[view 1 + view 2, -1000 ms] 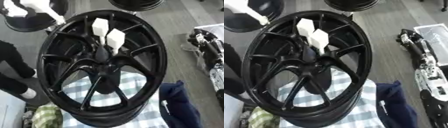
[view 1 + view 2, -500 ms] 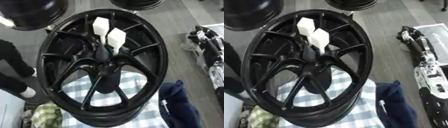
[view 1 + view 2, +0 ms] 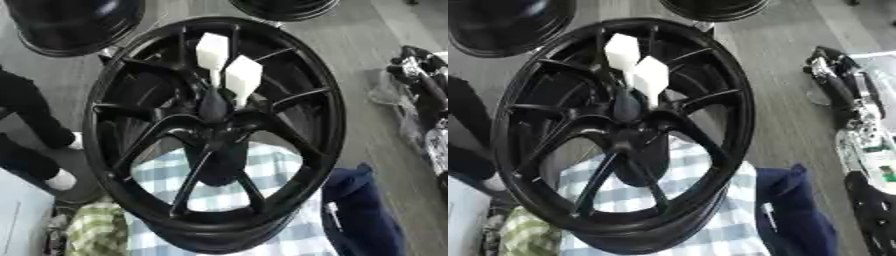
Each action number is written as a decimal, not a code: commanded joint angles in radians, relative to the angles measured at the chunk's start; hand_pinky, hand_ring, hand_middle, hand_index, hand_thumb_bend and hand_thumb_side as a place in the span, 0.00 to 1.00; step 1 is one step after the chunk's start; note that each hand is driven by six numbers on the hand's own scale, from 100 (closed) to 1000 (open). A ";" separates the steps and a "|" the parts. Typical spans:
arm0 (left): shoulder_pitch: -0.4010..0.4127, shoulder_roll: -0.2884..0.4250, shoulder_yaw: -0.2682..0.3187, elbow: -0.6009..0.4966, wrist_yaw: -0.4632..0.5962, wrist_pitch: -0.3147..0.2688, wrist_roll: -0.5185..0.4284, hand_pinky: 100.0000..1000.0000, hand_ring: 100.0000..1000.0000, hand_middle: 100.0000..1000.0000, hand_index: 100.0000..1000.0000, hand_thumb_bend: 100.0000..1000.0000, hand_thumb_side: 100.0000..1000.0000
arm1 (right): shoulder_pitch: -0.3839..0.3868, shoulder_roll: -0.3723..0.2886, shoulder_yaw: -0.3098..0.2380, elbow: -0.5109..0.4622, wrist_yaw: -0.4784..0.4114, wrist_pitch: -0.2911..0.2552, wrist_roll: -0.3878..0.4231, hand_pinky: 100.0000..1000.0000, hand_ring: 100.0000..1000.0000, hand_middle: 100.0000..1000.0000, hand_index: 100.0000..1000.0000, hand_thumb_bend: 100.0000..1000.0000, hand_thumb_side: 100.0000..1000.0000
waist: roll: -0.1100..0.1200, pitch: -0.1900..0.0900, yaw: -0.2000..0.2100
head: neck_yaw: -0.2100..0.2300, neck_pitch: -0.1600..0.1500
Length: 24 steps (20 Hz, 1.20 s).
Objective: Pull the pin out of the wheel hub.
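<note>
The white shape at the upper left a second ago is no longer showing; the wheel (image 3: 214, 135) is sitting unchanged. Two white-tagged pins (image 3: 242, 80) are rising from the hub (image 3: 219, 120), tilting away from the camera. The right arm is lying cut off at the right edge (image 3: 859, 135); hand state cannot be told.

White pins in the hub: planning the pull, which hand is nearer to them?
Right. The right hand hangs beyond the wheel on its right, apart from the pins; the left hand shows nowhere.
</note>
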 commanded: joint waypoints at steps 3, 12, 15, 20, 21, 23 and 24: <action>0.009 0.006 0.049 0.037 -0.063 -0.044 -0.029 0.88 0.81 0.73 0.85 0.48 0.57 | -0.007 -0.034 -0.011 -0.023 -0.007 -0.002 -0.005 0.89 0.71 0.62 0.78 0.02 0.40 | -0.003 -0.017 0.005 | 0.002 -0.008; -0.008 -0.010 0.050 0.062 -0.110 -0.101 -0.065 0.88 0.82 0.76 0.88 0.55 0.66 | -0.008 -0.033 -0.010 -0.023 -0.009 -0.002 -0.006 0.89 0.71 0.62 0.78 0.02 0.40 | -0.006 -0.017 -0.003 | 0.006 0.000; -0.018 -0.018 0.055 0.063 -0.096 -0.091 -0.048 0.87 0.81 0.75 0.86 0.42 0.65 | -0.008 -0.032 -0.010 -0.023 -0.010 -0.001 -0.006 0.89 0.71 0.62 0.78 0.02 0.40 | -0.007 -0.016 -0.004 | 0.008 0.002; -0.063 -0.108 0.068 0.016 0.154 -0.079 0.206 0.76 0.65 0.62 0.71 0.00 0.66 | -0.010 -0.026 -0.008 -0.024 -0.012 -0.001 -0.007 0.89 0.71 0.62 0.78 0.03 0.40 | -0.012 -0.019 -0.004 | 0.016 0.005; -0.078 -0.142 0.066 0.001 0.205 -0.087 0.269 0.75 0.64 0.61 0.70 0.00 0.69 | -0.013 -0.024 -0.007 -0.025 -0.013 -0.001 -0.007 0.89 0.71 0.62 0.78 0.02 0.40 | -0.014 -0.020 -0.005 | 0.019 0.005; -0.104 -0.218 0.062 -0.028 0.288 -0.103 0.370 0.75 0.64 0.62 0.70 0.00 0.67 | -0.018 -0.019 -0.005 -0.028 -0.016 -0.001 -0.006 0.89 0.71 0.63 0.78 0.01 0.39 | -0.022 -0.020 -0.010 | 0.024 0.006; -0.112 -0.253 0.058 -0.042 0.325 -0.111 0.410 0.75 0.65 0.64 0.70 0.00 0.68 | -0.020 -0.018 -0.004 -0.029 -0.017 -0.002 -0.006 0.89 0.71 0.63 0.78 0.01 0.39 | -0.026 -0.020 -0.012 | 0.025 0.006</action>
